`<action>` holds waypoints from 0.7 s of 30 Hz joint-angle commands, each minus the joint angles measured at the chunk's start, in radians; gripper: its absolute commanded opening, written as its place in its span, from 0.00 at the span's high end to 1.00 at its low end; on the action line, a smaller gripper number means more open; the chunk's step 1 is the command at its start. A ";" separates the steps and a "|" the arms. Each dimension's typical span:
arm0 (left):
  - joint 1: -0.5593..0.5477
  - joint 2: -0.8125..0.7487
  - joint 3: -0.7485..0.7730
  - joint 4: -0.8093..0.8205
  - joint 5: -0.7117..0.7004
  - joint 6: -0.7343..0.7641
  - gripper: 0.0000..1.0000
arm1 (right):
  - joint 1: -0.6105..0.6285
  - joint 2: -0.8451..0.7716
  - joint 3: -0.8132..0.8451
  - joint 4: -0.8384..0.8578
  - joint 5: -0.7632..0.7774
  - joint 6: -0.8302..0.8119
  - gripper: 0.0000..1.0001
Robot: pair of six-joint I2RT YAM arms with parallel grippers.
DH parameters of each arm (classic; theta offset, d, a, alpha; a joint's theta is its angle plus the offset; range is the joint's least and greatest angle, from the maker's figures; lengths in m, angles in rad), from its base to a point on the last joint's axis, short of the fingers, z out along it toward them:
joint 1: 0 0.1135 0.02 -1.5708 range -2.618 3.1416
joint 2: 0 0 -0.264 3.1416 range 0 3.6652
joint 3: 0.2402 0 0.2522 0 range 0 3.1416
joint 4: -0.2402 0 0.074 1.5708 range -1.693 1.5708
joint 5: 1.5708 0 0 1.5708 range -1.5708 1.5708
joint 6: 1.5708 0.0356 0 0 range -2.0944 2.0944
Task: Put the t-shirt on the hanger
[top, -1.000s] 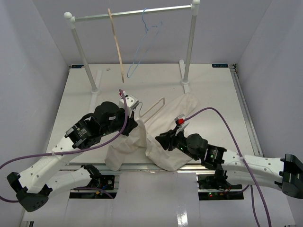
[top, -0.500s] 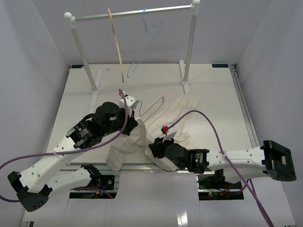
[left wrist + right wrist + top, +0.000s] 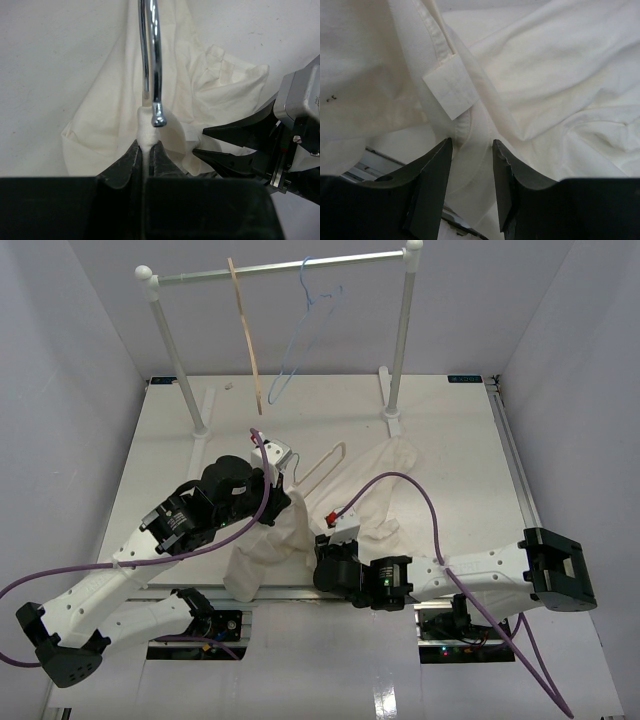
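A cream t-shirt (image 3: 265, 550) lies bunched on the white desk (image 3: 450, 440) in front of the clothes rail (image 3: 280, 268), well short of it, as two robot arms work at dressing a hanger (image 3: 325, 465). The left hand (image 3: 146, 145) is pressed together on the cloth over the hanger, just below the silver hook, and the hook points from there back toward the rail. The right hand (image 3: 472, 145) is spread on the side of the cloth farther from the rail, with the shirt's collar band and its sewn-in label (image 3: 447, 95) lying between its fingers but not yet pinched. One of the hanger's arms shows outside the shirt; the other is hidden by the fabric, so it cannot be told how far that one sits inside. By the look of it the job is roughly midway: hanger and garment are brought together at the neck opening, but the shoulders are crumpled rather than draped and have yet to be pulled square over the arms. A thin blue wire hanger (image 3: 300, 340) and a tan wooden hanger (image 3: 248, 340) hang from the rail. Plain pale walls enclose the desk on three sides.
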 commanded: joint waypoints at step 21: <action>0.002 -0.079 -0.012 -0.001 0.137 0.106 1.00 | -0.034 -0.063 0.061 -0.226 0.151 0.032 0.92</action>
